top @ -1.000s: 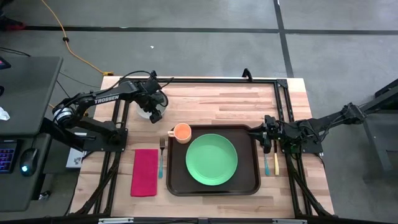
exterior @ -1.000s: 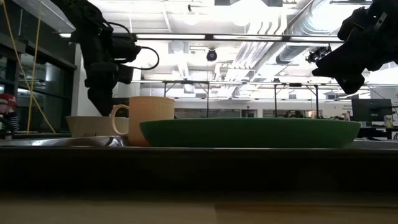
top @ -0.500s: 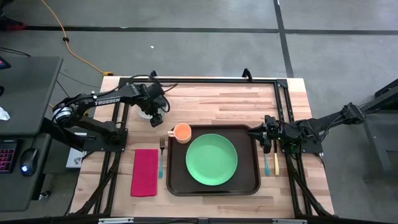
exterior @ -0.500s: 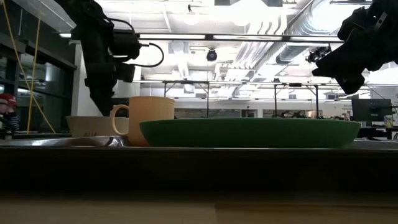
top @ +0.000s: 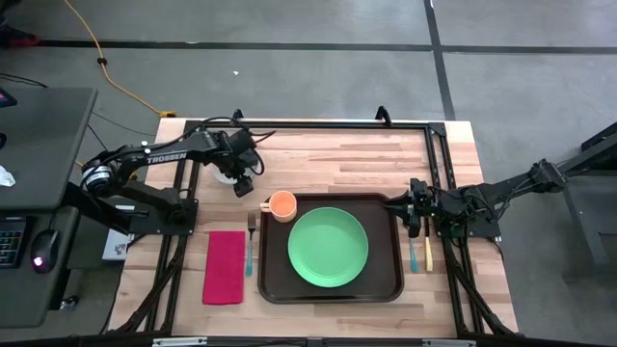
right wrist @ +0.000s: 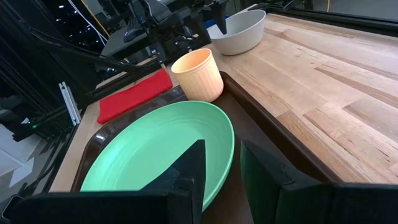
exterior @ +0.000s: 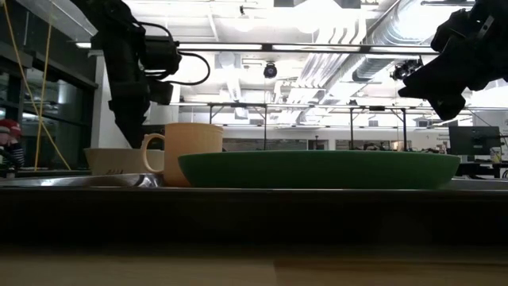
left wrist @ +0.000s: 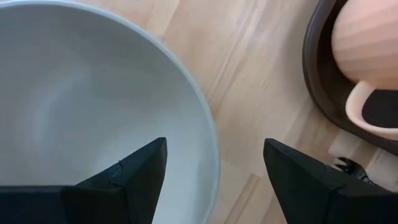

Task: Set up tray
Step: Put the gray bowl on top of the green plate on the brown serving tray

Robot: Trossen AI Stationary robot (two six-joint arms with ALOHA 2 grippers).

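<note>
The dark brown tray (top: 389, 275) lies mid-table with a green plate (top: 328, 247) on it and an orange cup (top: 281, 204) standing in its far left corner. A white bowl (left wrist: 74, 106) stands on the wood beyond that corner. My left gripper (left wrist: 214, 162) hangs open over the bowl, pointing steeply down. One finger is above the bowl's inside and the other outside its rim (left wrist: 208, 143). I see no touch. My right gripper (right wrist: 221, 168) waits over the tray's far right corner (top: 393, 202), with a narrow gap and nothing in it.
A folded red napkin (top: 225, 266) and a fork (top: 250, 246) lie left of the tray. Two utensils with teal and yellow handles (top: 421, 253) lie to its right. A black frame rail (top: 318, 124) runs along the far edge. Bare wood lies between bowl and right arm.
My left arm has swung a little toward the table's near edge, which carried the open gripper slightly along over the bowl. It has stood still for the last half second. The bowl, cup, plate and tray have kept their places.
</note>
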